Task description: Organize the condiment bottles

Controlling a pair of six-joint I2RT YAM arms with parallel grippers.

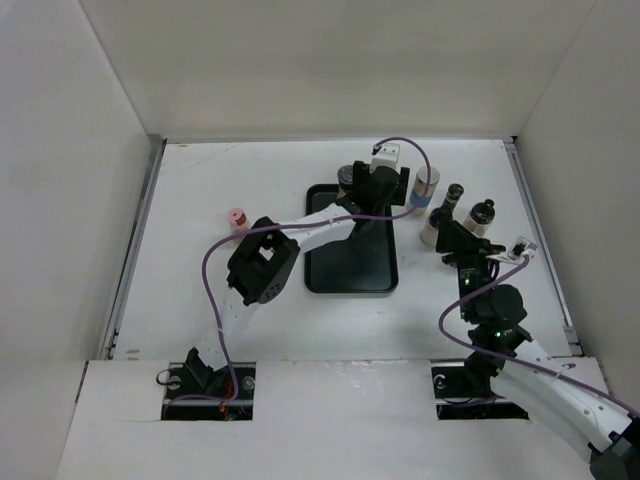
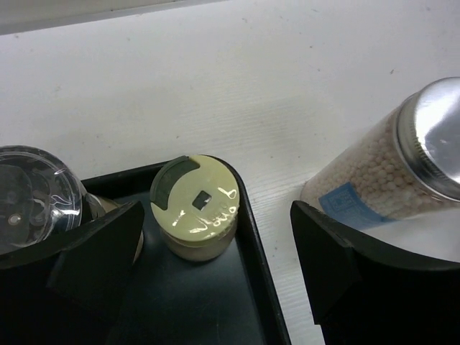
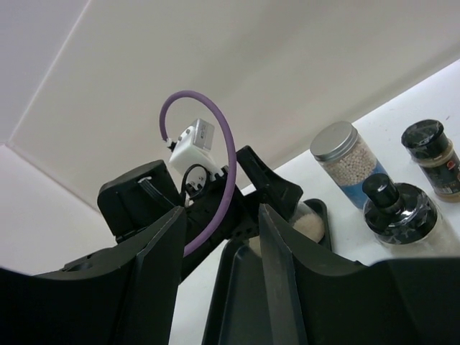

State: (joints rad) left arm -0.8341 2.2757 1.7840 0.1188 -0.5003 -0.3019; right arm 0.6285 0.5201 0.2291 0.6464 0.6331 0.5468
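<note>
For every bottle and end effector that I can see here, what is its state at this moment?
Yellow-lid bottle: upright, in a corner of the tray.
Tall cylinder: upright on the table, outside the tray.
Pink-lid bottle: upright on the table, left of the tray.
Left end effector: open, empty.
Right end effector: open, empty.

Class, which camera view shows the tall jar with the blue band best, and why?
The right wrist view: the tall jar shows nearly whole, silver lid down to blue band. The left wrist view is closer, but the frame edge and a finger cut it off. The top view shows it small.
</note>
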